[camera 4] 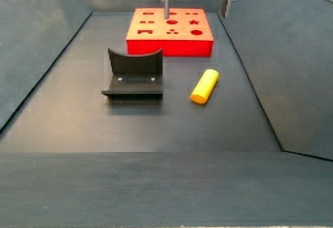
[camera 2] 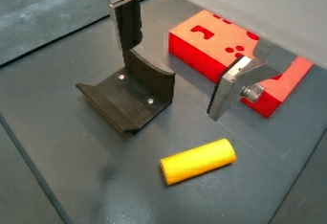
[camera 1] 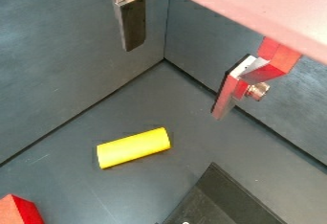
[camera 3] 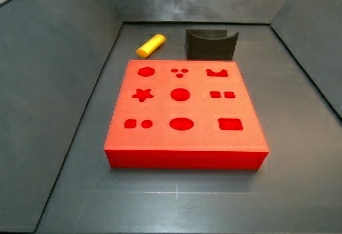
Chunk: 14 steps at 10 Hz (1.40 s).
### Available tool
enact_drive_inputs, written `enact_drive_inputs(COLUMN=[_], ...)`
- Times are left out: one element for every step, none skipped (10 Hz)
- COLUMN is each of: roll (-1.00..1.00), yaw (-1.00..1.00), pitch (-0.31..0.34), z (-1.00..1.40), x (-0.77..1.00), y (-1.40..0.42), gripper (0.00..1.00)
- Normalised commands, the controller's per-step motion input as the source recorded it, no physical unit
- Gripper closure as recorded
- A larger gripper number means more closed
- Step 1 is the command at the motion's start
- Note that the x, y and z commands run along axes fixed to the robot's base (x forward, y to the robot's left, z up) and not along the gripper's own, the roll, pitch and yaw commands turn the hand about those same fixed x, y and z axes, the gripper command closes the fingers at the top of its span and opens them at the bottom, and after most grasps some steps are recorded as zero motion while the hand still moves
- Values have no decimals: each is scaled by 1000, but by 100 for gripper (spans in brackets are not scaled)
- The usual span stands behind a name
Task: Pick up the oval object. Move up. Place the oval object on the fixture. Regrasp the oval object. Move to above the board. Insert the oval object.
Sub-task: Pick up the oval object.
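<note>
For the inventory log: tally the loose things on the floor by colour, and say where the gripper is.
Yellow: 1, the oval object
Red: 1, the board
Dark grey-black: 1, the fixture
Total: 3
The gripper hangs open above the floor, holding nothing.

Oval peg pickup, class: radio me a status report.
Gripper open, empty, raised above the floor. Oval object lying flat beside fixture, apart from it. Nothing in the way.

I count one oval object, lying near the right edge of the floor in a side view, one fixture, and one board with cut-out holes in three rows. My one gripper hangs above, two fingers spread, nothing between them.
</note>
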Motion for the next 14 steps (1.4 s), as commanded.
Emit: enact_drive_inputs(roll=[-59, 0, 37, 37, 7, 0, 0, 0, 0, -7, -37, -7, -20, 96], yaw=[46, 0, -300, -726, -817, -774, -751, -694, -429, -391, -320, -249, 0, 0], pitch=[-50, 0, -43, 0, 0, 0, -19, -86, -180, -219, -299, -300, -74, 37], z=[-154, -34, -60, -117, -183, -271, -337, -409, -540, -543, -571, -571, -220, -203], x=[-89, -43, -637, -117, -23, -23, -9, 0, -6, 0, -34, 0, -46, -183], y=[-3, -11, -289, -271, -240, -303, -354, -414, -369, -357, -329, -229, 20, 140], gripper=[0, 0, 0, 0, 0, 0, 0, 0, 0, 0, 0, 0, 0, 0])
